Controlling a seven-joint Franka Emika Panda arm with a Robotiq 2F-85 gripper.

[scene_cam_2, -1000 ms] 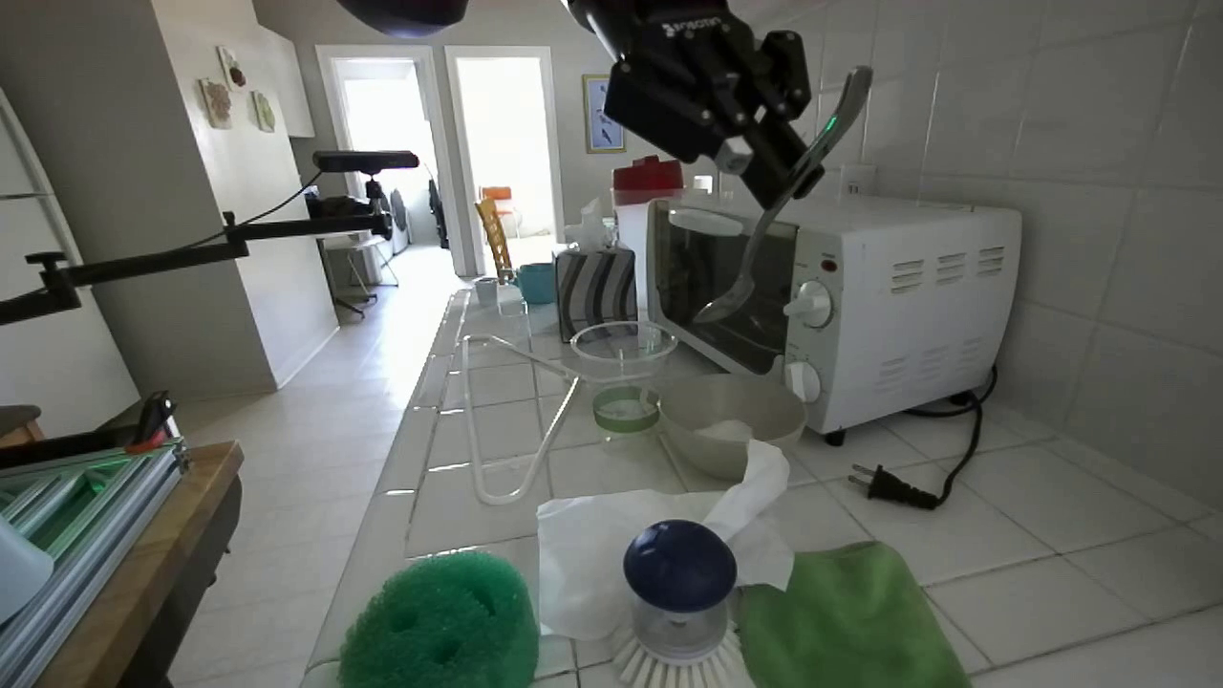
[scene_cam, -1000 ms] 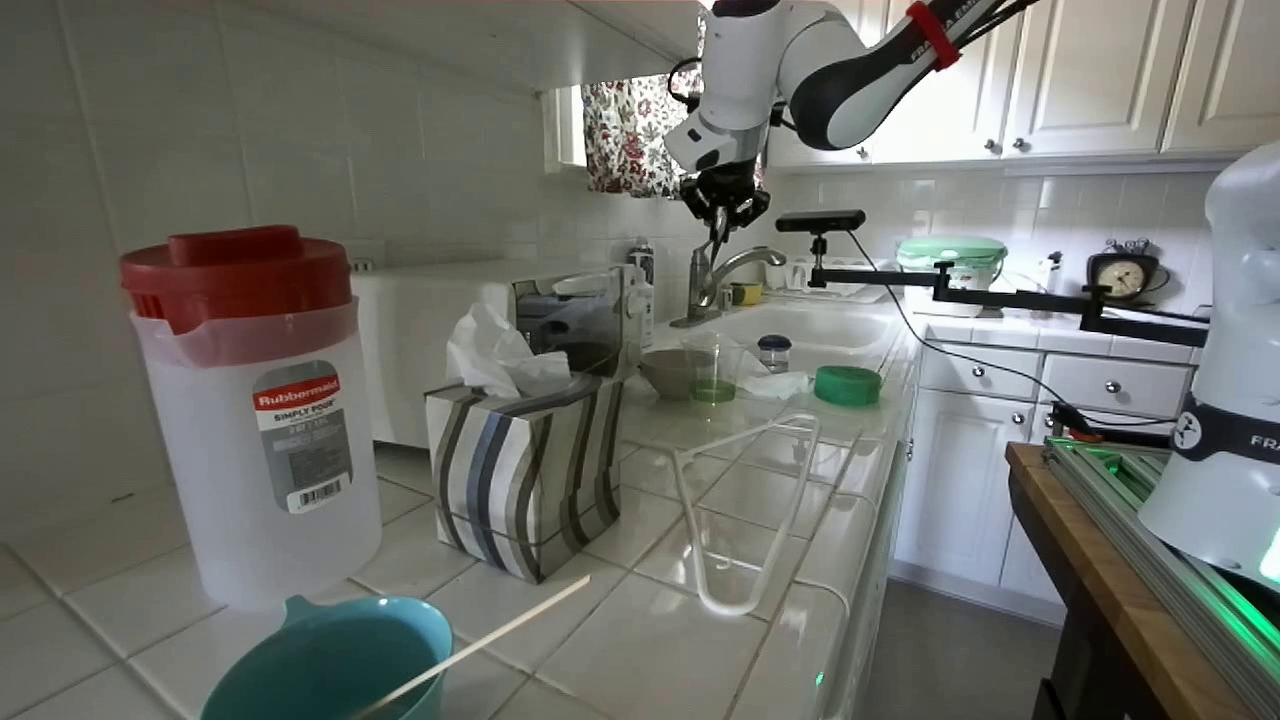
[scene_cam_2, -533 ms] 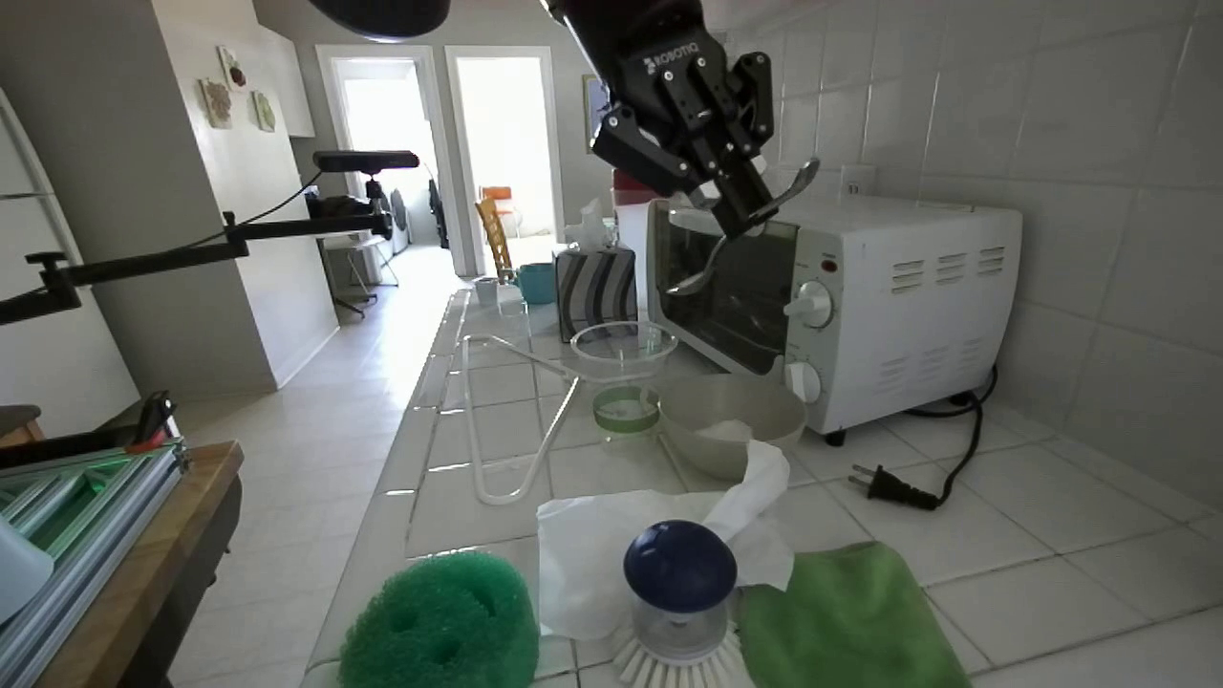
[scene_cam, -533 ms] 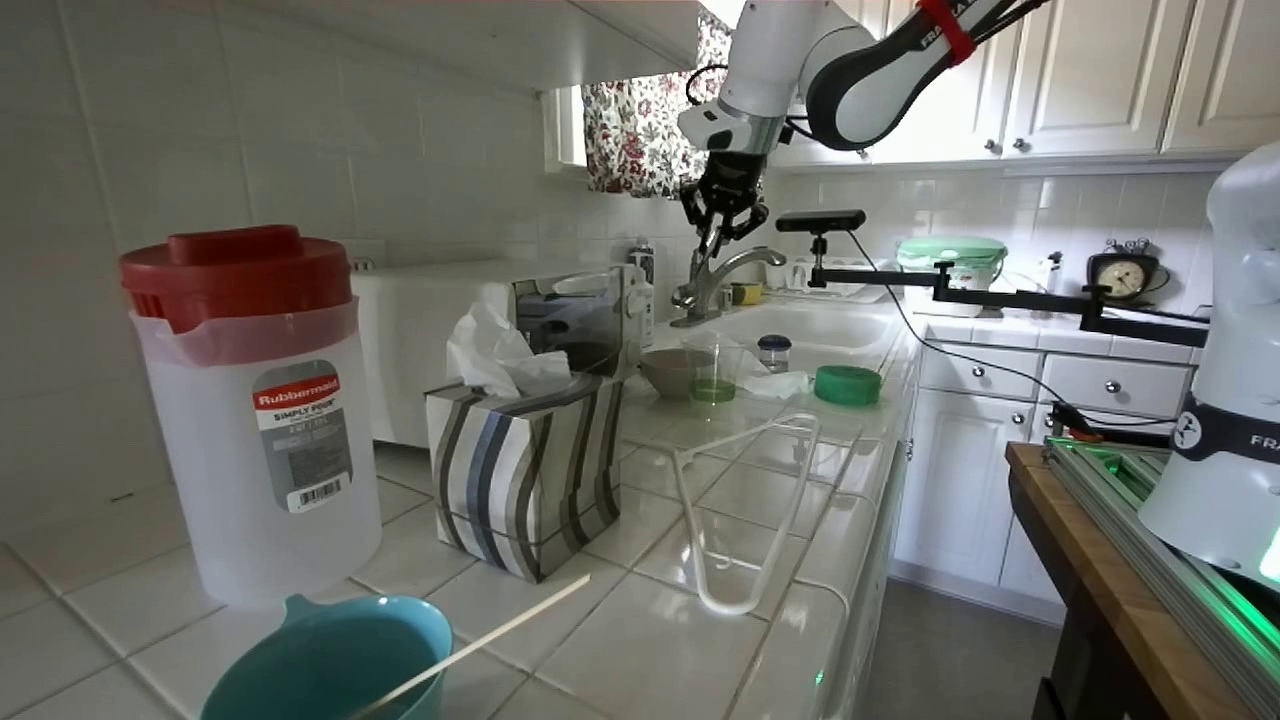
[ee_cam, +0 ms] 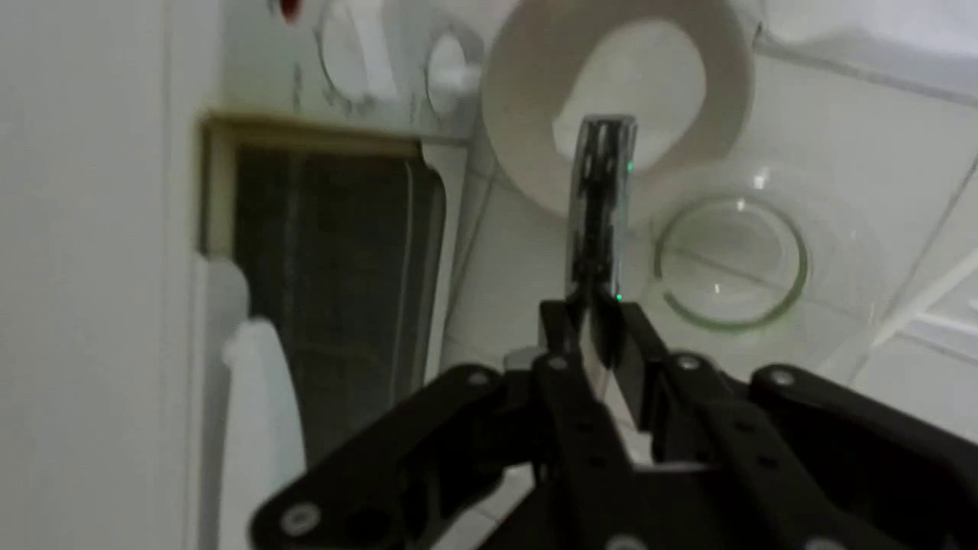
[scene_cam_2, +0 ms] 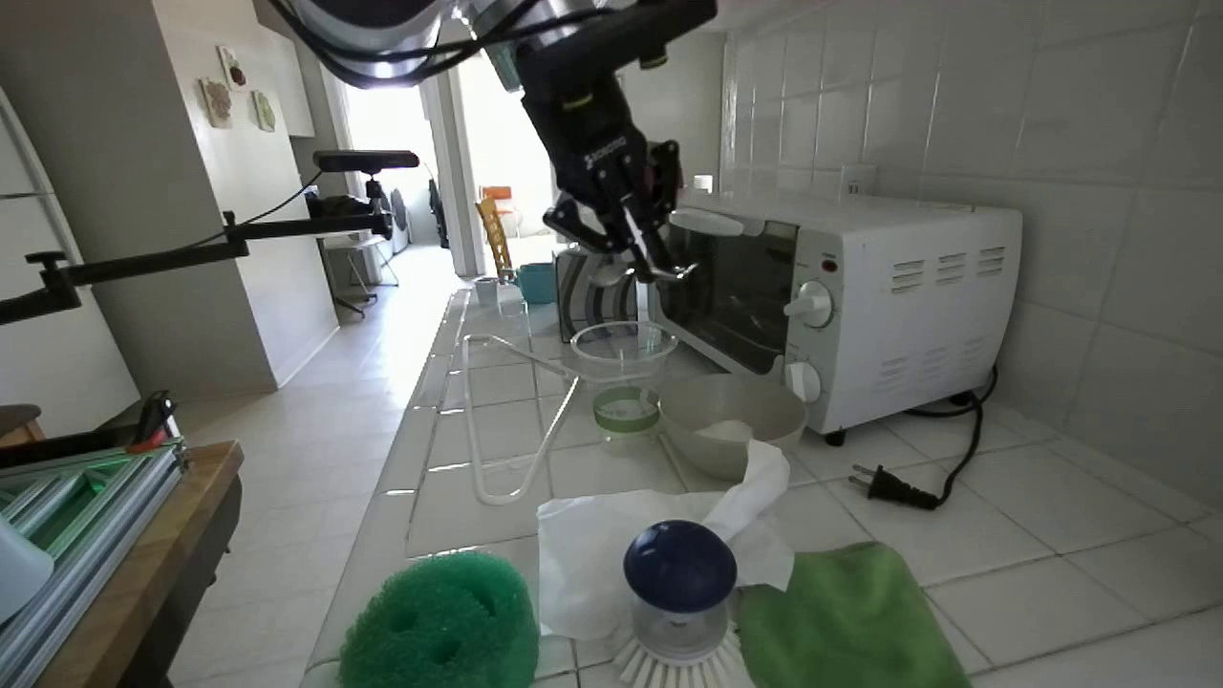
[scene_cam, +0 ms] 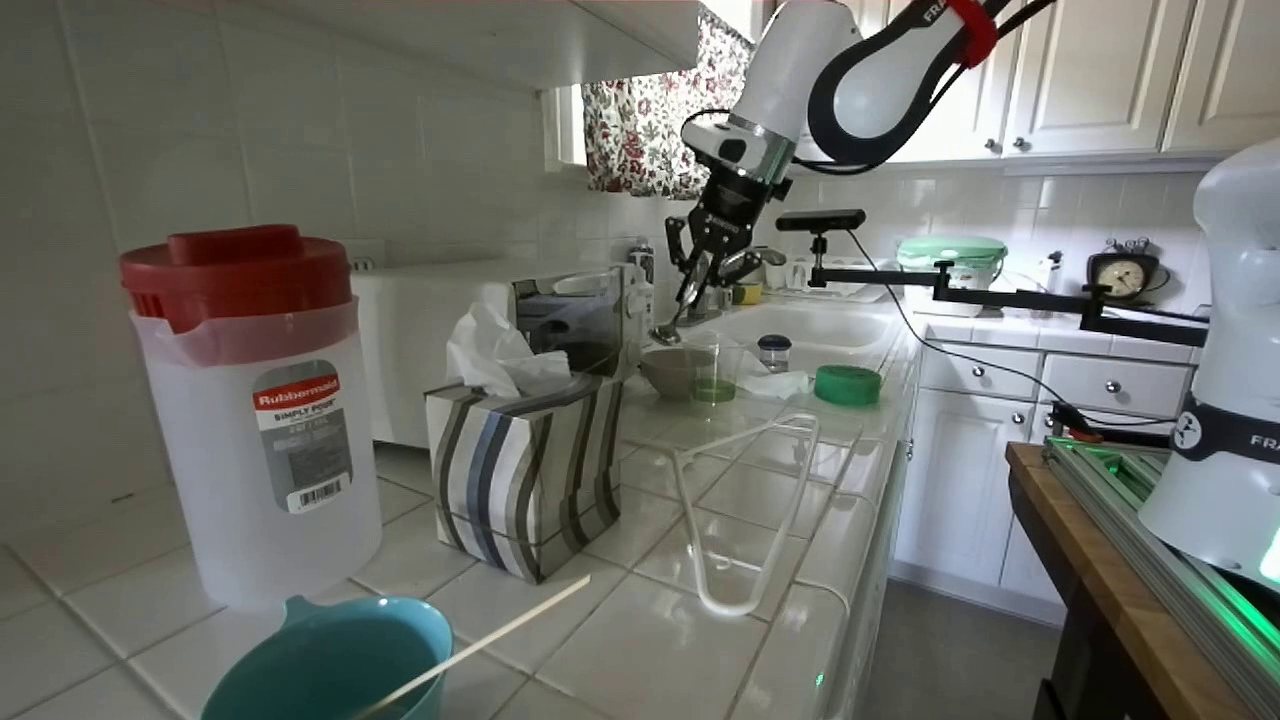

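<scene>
My gripper (ee_cam: pixel 592 325) is shut on a shiny metal spoon (ee_cam: pixel 601 206), whose handle sticks out past the fingertips in the wrist view. In an exterior view the spoon's bowl end (scene_cam: pixel 665 334) points down and sideways below the gripper (scene_cam: pixel 697 280). It hangs in the air above the counter, in front of the toaster oven (scene_cam_2: pixel 908 277). Below stand a beige bowl (scene_cam_2: pixel 707 449) with something white inside and a clear cup (scene_cam_2: pixel 619 358) with a green band or green contents near its base. From the wrist, the handle overlaps the bowl (ee_cam: pixel 519 99) in the picture.
A striped tissue box (scene_cam: pixel 525 480), a red-lidded pitcher (scene_cam: pixel 260 430) and a teal cup (scene_cam: pixel 330 660) stand along the counter. A white bent frame (scene_cam_2: pixel 478 459) lies nearby. A green scrubber (scene_cam_2: pixel 444 621), blue-topped brush (scene_cam_2: pixel 680 569), paper towel (scene_cam_2: pixel 583 535) and green cloth (scene_cam_2: pixel 850 621) lie closer to the sink (scene_cam: pixel 810 330).
The arm has come lower and tilted, carrying the spoon. In an exterior view the gripper has shifted left and down across the oven's front; the spoon has turned to lie flatter there.
</scene>
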